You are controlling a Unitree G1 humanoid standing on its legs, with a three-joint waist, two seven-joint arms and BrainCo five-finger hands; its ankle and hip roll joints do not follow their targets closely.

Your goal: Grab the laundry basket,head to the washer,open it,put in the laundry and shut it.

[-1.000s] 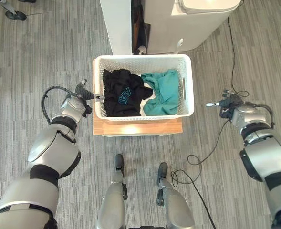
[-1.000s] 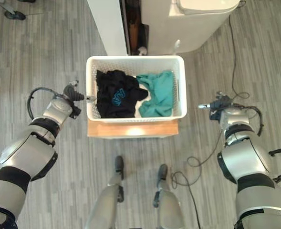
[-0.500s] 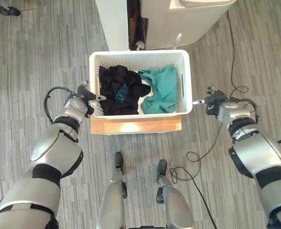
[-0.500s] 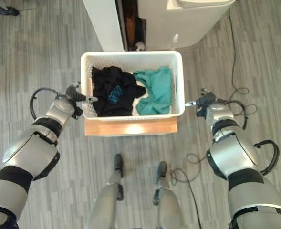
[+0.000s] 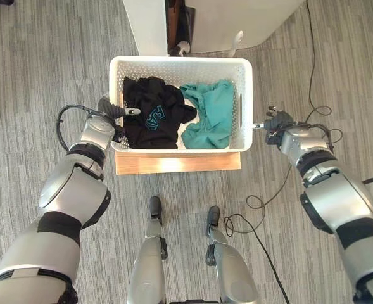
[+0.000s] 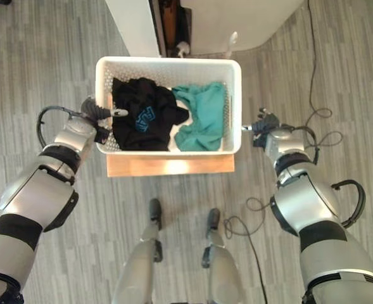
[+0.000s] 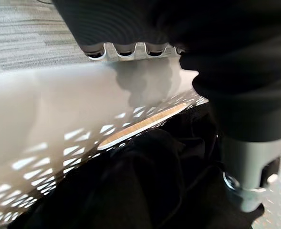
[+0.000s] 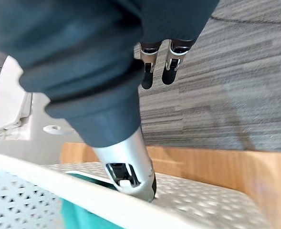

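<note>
Risk: uneven lift, basket tips or slides off the wooden stand [image 5: 177,163] if one side isn't caught. White laundry basket [image 5: 244,88] centre-frame, w/ black garment [image 5: 149,117] and teal garment [image 5: 210,117]. Left hand [image 5: 110,113] at left rim, thumb over the edge, loose. Right hand [image 5: 273,120] at right wall, thumb on the rim, fingers straight.

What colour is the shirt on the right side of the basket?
Teal green shirt, lying beside a black garment; it shows best in the left eye view.
</note>
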